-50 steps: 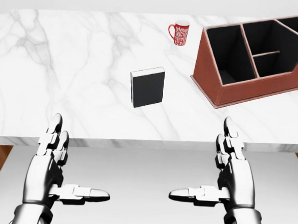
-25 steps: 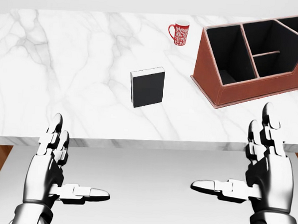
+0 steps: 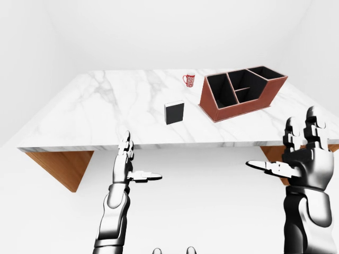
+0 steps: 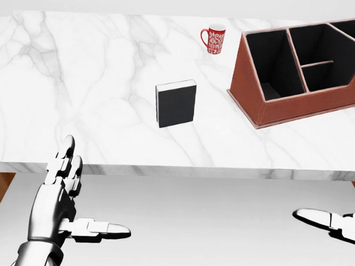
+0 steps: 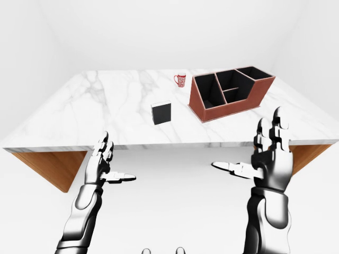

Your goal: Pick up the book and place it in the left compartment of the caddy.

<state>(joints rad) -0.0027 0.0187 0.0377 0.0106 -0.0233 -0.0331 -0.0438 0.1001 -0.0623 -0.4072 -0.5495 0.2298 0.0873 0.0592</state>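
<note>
A black book (image 4: 175, 103) stands upright on the white marble table (image 4: 79, 74), near the middle of the head view. To its right sits the red-brown caddy (image 4: 304, 107), whose left compartment (image 4: 271, 65) shows a dark, empty inside. My left hand (image 4: 94, 191) is open below the table's near edge, left of the book and well apart from it. My right hand (image 5: 244, 140) is open too, off to the right below the table edge. In the head view only its thumb (image 4: 330, 221) shows.
A red patterned mug (image 4: 214, 38) stands above the book and left of the caddy. Wooden table supports (image 3: 61, 166) show under the near edge. White floor lies below the hands.
My right hand has swung to the right and mostly left the head view, leaving only its thumb at the right edge. The left hand, book and caddy have not moved.
</note>
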